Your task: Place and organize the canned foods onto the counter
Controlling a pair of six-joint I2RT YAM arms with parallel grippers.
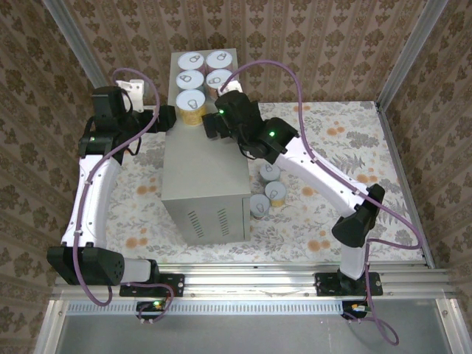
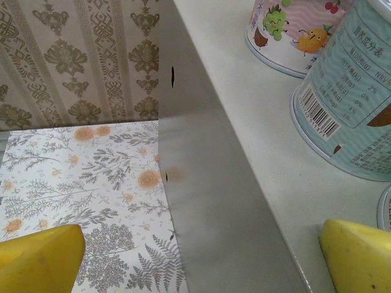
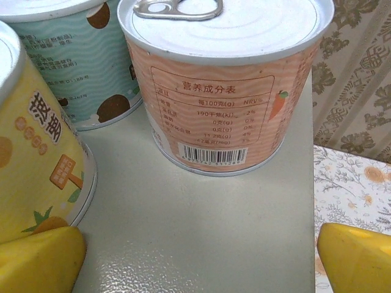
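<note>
Currently my left gripper (image 2: 201,259) and right gripper (image 3: 198,259) gape wide, empty. Five cans (image 1: 192,79) crowd the counter (image 1: 203,162) at its far end, three the floor (image 1: 332,192).

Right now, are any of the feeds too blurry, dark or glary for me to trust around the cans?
Top external: even light, sharp, no glare on the counter. Right wrist: label print on the orange can is crisp; the yellow end effector fingertips at the bottom corners are blurred. Left wrist: teal can readable, no harsh glare.
</note>
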